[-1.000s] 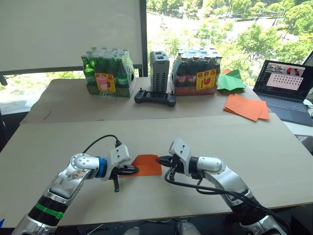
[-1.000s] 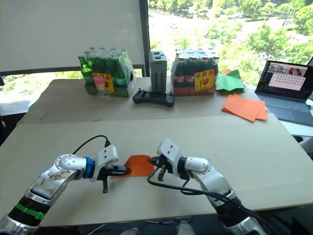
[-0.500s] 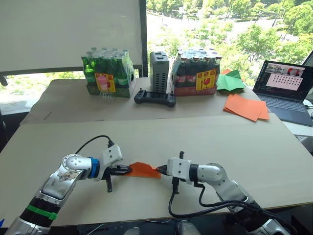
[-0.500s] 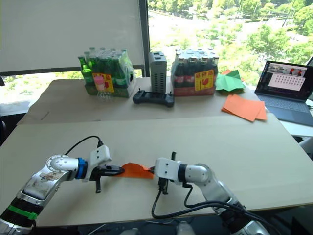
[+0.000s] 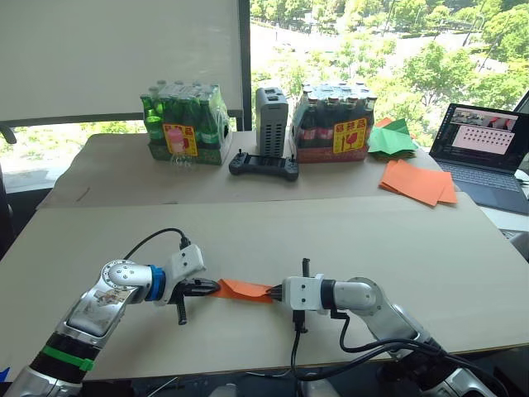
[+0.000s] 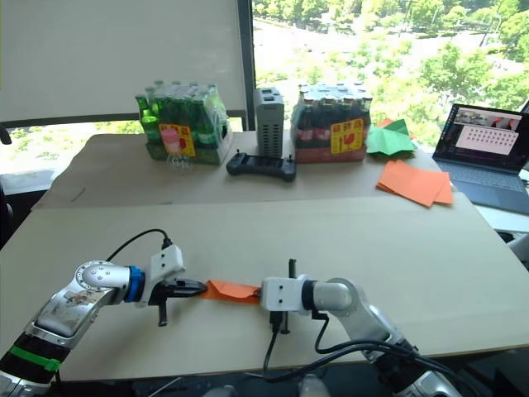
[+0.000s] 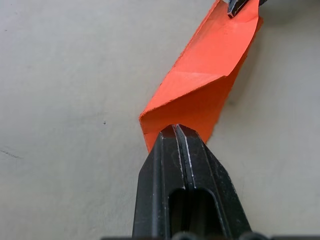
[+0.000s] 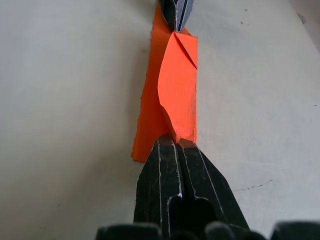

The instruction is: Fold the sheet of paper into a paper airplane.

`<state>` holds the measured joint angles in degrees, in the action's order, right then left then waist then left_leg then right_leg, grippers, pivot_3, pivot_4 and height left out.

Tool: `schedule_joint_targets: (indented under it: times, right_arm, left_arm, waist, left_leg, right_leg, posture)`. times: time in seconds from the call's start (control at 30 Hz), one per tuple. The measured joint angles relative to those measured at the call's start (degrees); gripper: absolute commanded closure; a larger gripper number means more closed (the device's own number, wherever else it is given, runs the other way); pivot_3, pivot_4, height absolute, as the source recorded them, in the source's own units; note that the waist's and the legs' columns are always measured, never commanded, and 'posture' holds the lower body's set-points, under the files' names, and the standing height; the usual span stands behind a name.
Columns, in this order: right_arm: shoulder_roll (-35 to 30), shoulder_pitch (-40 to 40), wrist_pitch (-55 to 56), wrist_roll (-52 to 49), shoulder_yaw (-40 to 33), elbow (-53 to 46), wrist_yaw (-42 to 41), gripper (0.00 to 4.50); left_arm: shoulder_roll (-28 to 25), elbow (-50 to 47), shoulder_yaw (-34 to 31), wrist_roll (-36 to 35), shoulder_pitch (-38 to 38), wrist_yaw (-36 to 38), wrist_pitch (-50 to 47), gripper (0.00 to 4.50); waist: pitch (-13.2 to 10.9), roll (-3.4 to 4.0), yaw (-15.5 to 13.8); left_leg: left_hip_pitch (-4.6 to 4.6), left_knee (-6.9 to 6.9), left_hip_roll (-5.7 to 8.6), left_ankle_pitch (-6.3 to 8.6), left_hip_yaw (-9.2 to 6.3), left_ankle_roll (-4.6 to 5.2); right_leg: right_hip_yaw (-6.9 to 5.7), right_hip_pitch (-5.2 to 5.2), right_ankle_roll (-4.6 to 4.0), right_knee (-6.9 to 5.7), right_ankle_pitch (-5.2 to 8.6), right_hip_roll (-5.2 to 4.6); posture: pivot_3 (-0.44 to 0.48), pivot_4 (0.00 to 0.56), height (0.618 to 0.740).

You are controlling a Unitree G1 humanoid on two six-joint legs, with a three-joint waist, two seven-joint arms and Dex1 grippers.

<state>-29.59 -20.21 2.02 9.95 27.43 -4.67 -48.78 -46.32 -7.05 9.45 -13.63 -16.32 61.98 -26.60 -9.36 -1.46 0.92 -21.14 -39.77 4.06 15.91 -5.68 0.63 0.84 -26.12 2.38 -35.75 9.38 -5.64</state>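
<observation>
Left eye view: on the near part of the pale surface (image 5: pixel 397 240), the left gripper (image 5: pixel 213 288) and the right gripper (image 5: pixel 276 292) face each other, the left with shut jaws resting on one end of the sheet of paper (image 5: pixel 245 289), the right with jaws pinching its loose flap. The orange sheet, folded into a narrow strip with a visible twist along it, lies between them on the surface. Flat orange sheets (image 5: pixel 417 182) lie well apart, near a laptop (image 5: pixel 488 149).
</observation>
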Motion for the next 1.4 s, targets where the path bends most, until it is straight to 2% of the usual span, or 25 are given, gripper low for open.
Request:
schedule_joint_targets:
  times: [0.3, 0.73, 0.97, 1.07, 1.17, 1.2, 1.3, 1.4]
  right_arm:
    - [0.3, -0.7, -0.1, 0.5, 0.3, 0.2, -0.8, 4.48]
    - [0.5, -0.8, -2.2, 0.6, 0.1, -0.8, -1.4, 4.48]
    - [1.0, -0.8, -12.4, -2.4, -1.0, -6.1, -4.4, 2.30]
    - [1.8, -1.0, -22.2, -8.4, -2.5, -10.7, -7.1, 2.30]
    - [5.0, -5.2, -31.9, -13.8, -5.3, -14.3, -7.2, 3.12]
    - [6.1, -7.1, -34.6, -14.8, -5.8, -15.1, -6.7, 3.62]
    - [8.4, -10.2, -37.5, -14.8, -4.8, -13.8, -4.4, 4.48]
    - [9.3, -11.0, -37.7, -12.6, -1.3, -9.0, -2.4, 4.48]
  left_arm:
    - [1.5, -8.2, -3.3, -6.8, -5.0, 0.0, -6.5, 4.50]
    - [5.0, -0.5, 4.6, 0.4, -3.3, -1.6, -0.4, 4.50]
    - [5.3, 0.8, 5.3, 2.1, -2.6, -1.5, 2.3, 4.50]
    - [5.3, 1.1, 5.2, 2.1, -2.5, -1.3, 2.8, 4.50]
    - [5.5, 1.3, 5.0, 2.1, -2.4, -1.3, 2.8, 4.50]
    - [5.6, 1.3, 4.9, 2.1, -2.4, -1.3, 2.8, 4.50]
    - [6.1, 1.3, 4.8, 2.0, -2.2, -1.3, 2.7, 4.50]
    - [6.3, 1.3, 4.7, 2.0, -2.2, -1.3, 2.7, 4.50]
  waist:
    - [0.0, -0.01, 0.2]
    - [0.0, -0.01, 0.0]
    - [0.0, -0.01, 0.0]
    - [0.0, -0.01, 0.0]
    - [0.0, 0.00, 0.2]
    - [0.0, 0.00, 0.1]
    - [0.0, 0.00, 0.0]
    - [0.0, 0.00, -0.1]
  left_leg:
    - [0.02, 0.00, 0.00, 0.00, 0.00, -0.01]
    - [0.03, -0.01, 0.00, 0.00, 0.00, -0.01]
    - [0.02, -0.01, 0.00, 0.00, -0.01, 0.00]
    - [0.01, -0.01, -0.01, 0.01, -0.02, 0.00]
    - [0.02, -0.01, -0.03, 0.00, -0.04, 0.00]
    - [0.02, -0.01, -0.03, 0.01, -0.07, 0.00]
    - [0.01, 0.00, -0.01, 0.01, -0.09, -0.01]
    - [-0.01, -0.01, 0.03, 0.01, -0.07, -0.01]
  right_leg:
    - [0.02, 0.02, 0.00, -0.01, 0.00, 0.01]
    - [0.02, 0.04, -0.01, -0.01, 0.00, 0.01]
    - [0.02, 0.04, -0.01, 0.00, 0.00, 0.01]
    - [0.02, 0.02, -0.01, -0.01, 0.00, 0.00]
    - [0.02, 0.01, -0.01, -0.04, 0.00, 0.01]
    - [0.00, 0.01, -0.01, -0.05, 0.00, 0.02]
    - [-0.02, 0.00, -0.01, -0.04, 0.00, 0.01]
    - [-0.01, -0.01, -0.02, -0.02, 0.00, -0.03]
  posture:
    - [0.000, 0.150, 0.699]
    - [0.000, 0.150, 0.699]
    - [0.000, 0.150, 0.699]
    - [0.000, 0.150, 0.699]
    - [0.000, 0.150, 0.699]
    - [0.000, 0.150, 0.699]
    - [0.000, 0.150, 0.699]
    - [0.000, 0.150, 0.699]
